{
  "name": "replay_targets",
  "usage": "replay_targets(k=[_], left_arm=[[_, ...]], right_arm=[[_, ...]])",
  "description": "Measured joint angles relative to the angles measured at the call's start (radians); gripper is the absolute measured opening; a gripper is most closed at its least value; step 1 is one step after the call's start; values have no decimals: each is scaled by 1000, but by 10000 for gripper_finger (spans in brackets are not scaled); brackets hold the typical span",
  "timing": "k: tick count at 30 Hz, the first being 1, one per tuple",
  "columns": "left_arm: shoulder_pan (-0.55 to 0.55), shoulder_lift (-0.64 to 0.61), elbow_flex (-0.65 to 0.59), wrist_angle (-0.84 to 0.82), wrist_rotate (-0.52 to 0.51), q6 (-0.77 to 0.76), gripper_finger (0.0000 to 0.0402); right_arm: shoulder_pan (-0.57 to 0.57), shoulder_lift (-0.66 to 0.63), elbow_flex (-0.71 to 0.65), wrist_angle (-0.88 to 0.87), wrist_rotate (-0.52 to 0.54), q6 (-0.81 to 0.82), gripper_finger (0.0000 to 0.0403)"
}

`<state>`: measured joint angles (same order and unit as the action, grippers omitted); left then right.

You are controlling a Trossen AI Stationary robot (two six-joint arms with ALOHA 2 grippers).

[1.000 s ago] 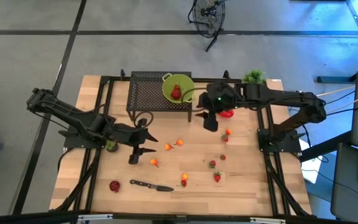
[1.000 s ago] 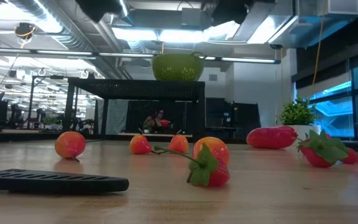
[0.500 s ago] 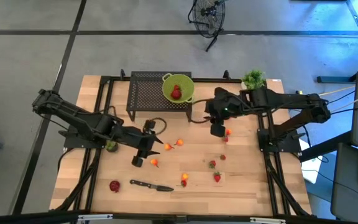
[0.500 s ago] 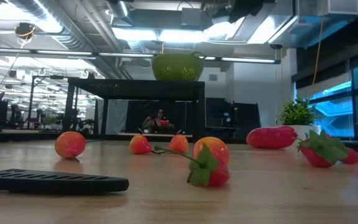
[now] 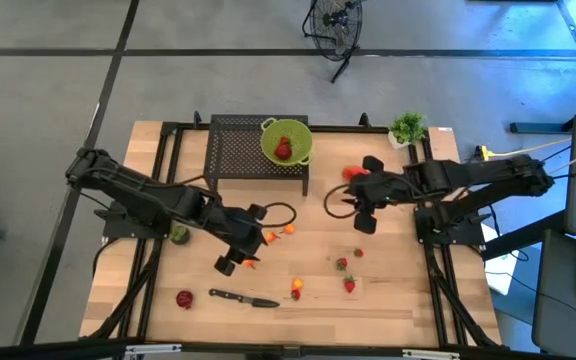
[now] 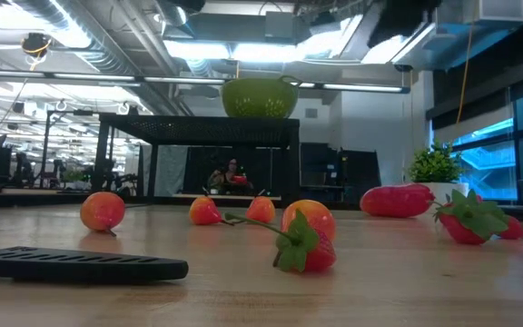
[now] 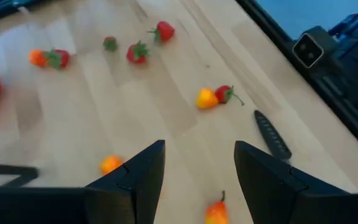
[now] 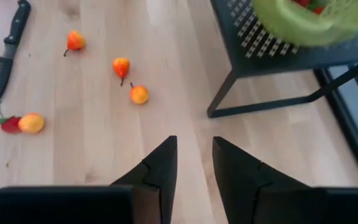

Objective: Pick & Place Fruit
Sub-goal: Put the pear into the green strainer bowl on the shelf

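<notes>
The left hand [image 5: 236, 258], fingers parted and empty, hangs over the orange fruit [image 5: 250, 263] lying on the worktop [image 5: 398, 300] in front of the bowl [image 5: 286, 140], so this looks like a reach before a pick. It must drop and close on that piece. The right hand [image 5: 362, 222], also empty with a narrow gap between its fingers, hangs to the bowl's right, near the red oblong [image 5: 354, 172].

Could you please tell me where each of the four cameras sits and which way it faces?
High view: overhead, straight down on the table; both arms show.
Low view: tabletop height, level across the fruit into the room; no arm clearly shows.
Left wrist view: past the left gripper, jaws apart, onto fruit and the knife.
Right wrist view: past the right gripper toward the black rack.
Shared: the knife appears in all four.
</notes>
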<state>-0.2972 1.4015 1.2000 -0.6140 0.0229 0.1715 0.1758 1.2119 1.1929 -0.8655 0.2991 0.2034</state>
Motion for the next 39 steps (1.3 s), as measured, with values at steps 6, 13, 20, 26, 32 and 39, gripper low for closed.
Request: replay_targets(k=[6, 13, 20, 26, 32, 39], left_arm=[[18, 23, 1, -33, -5, -1, 209], [16, 58, 1, -47, -5, -3, 247], [-2, 139, 1, -125, -4, -11, 267], [-22, 217, 1, -190, 0, -9, 265], [-52, 298, 1, -191, 2, 7, 266], [-57, 387, 1, -192, -5, 8, 267]], right_arm=[[27, -91, -135, 82, 0, 52, 97], [48, -136, -233, 136, 45, 105, 102], [51, -134, -276, 187, 67, 111, 119], [51, -134, -276, 212, 68, 104, 132], [51, -134, -276, 223, 76, 100, 141], [51, -134, -276, 223, 76, 100, 143]])
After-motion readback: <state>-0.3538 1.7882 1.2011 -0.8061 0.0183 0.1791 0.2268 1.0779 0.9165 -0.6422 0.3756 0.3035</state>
